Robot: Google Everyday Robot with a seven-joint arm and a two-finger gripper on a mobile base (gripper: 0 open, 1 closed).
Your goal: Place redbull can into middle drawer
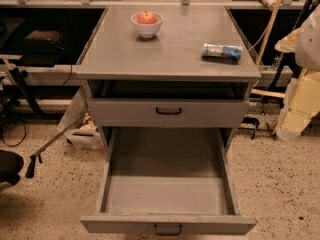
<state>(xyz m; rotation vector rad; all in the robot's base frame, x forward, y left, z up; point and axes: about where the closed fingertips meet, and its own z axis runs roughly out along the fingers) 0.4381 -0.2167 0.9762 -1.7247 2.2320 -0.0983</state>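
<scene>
The gripper [294, 115] hangs at the frame's right edge, beside the cabinet and apart from it; its state cannot be told. The can [222, 52] lies on its side near the right edge of the top [165, 54]. Below, the middle drawer [167, 194] stands pulled fully out, open upward.

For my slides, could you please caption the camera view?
The redbull can lies on the cabinet top, middle drawer open below, gripper at the right edge.
</scene>
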